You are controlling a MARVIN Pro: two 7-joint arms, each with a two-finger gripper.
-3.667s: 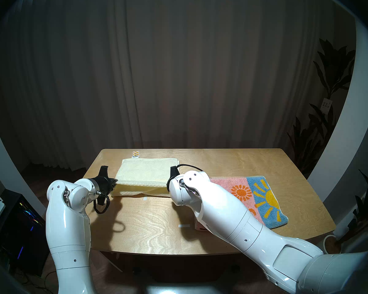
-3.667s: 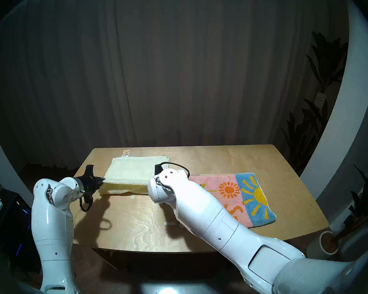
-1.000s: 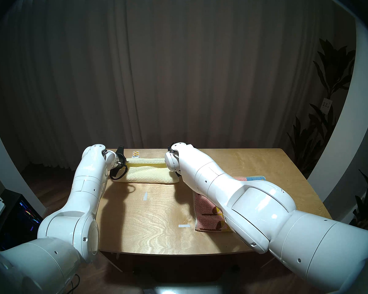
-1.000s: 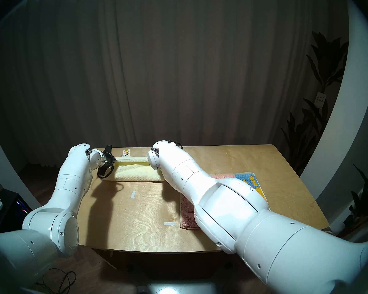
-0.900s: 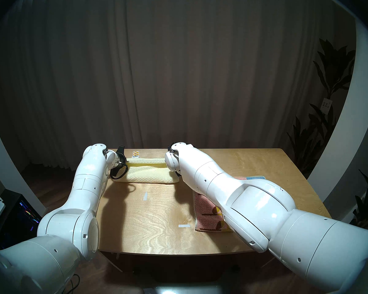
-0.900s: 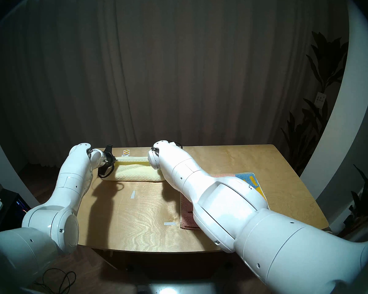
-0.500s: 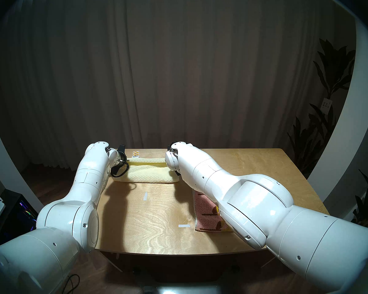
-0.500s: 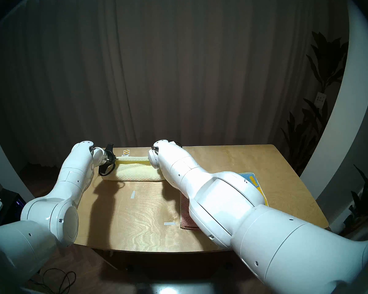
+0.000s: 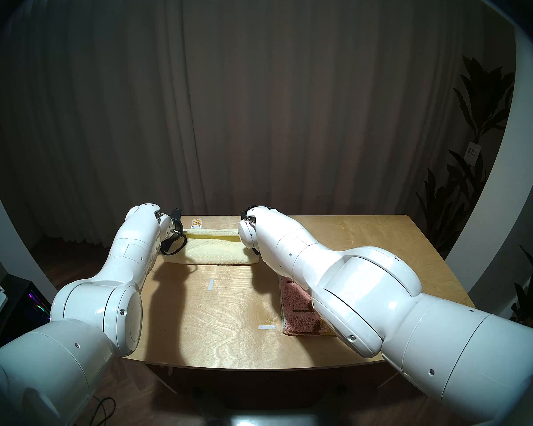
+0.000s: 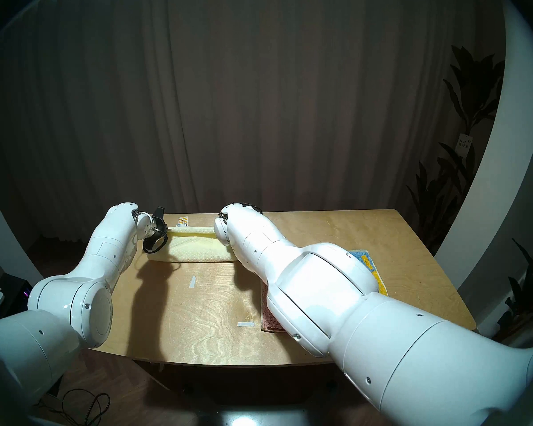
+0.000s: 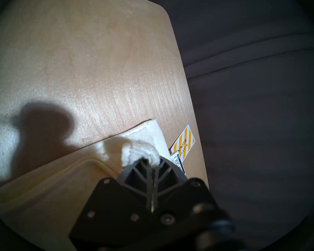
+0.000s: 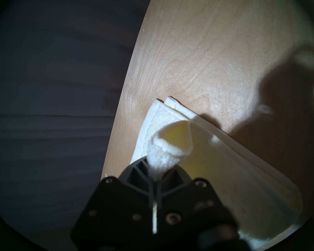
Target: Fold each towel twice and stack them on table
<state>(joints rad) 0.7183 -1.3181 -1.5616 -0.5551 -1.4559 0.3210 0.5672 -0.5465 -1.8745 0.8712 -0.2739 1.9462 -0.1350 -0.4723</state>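
- Cream towel (image 9: 216,251) lay at the table's (image 9: 228,317) far edge, long axis nine to three.
- Our left gripper (image 11: 151,162) and right gripper (image 12: 157,170) each pinched a carried-over corner, far hem at twelve.

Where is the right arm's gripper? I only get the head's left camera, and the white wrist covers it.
Observer: The right wrist view shows the right gripper shut on a bunched corner of the cream towel.
Operator: And the left one?
Observer: The left gripper pinches another corner, beside a striped label.
Operator: Is the pink towel all pink?
Observer: No; the head's right view shows a blue and yellow end.
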